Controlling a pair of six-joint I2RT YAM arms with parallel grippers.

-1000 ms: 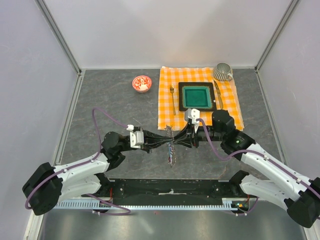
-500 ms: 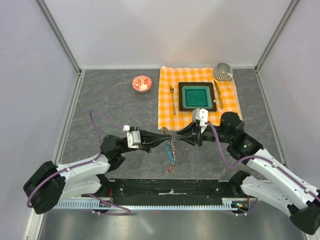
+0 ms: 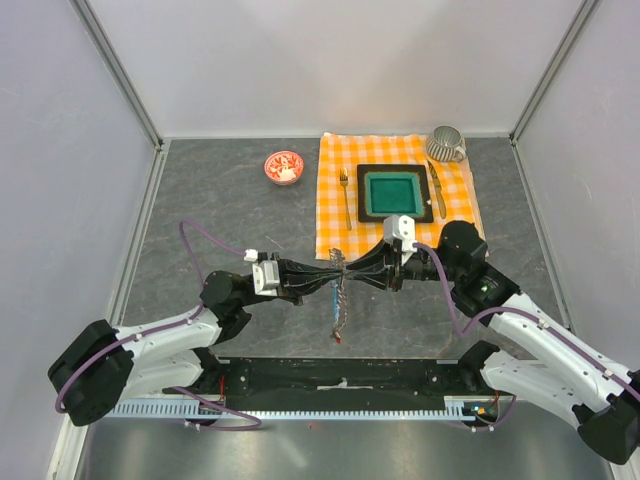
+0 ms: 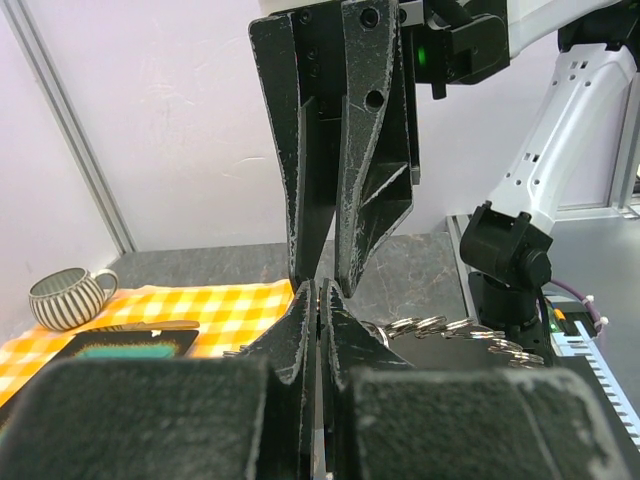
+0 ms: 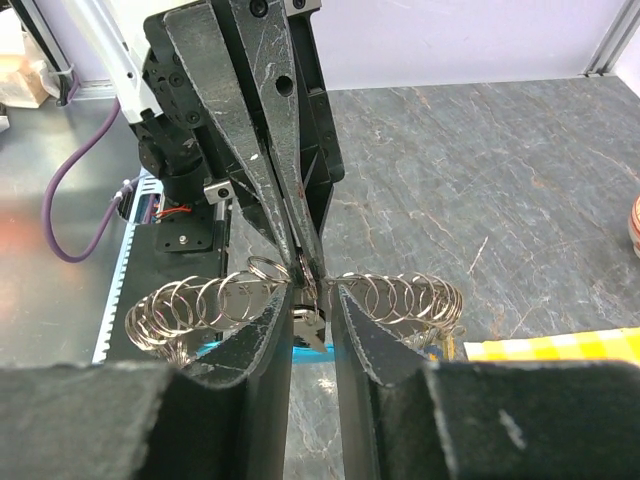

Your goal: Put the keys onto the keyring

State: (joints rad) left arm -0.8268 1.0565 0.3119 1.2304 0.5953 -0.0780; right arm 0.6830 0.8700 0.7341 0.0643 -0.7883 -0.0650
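The left pincer (image 4: 318, 325) and right pincer (image 5: 312, 320) meet tip to tip, the left pinching the keyring (image 5: 400, 295), the right closing on it. The keys (image 3: 339, 335) dangle over the desk (image 3: 220, 200).

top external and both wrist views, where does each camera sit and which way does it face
Top external: above and behind, looking down; both arms show.
Left wrist: faces rightward at the right gripper; own fingers below.
Right wrist: faces leftward at the left gripper; own fingers below.
Both wrists share the coiled grey metal keyring.

Bright, even overhead light, soft faint shadows, overhead view sharp, near foreground of both wrist views blurred
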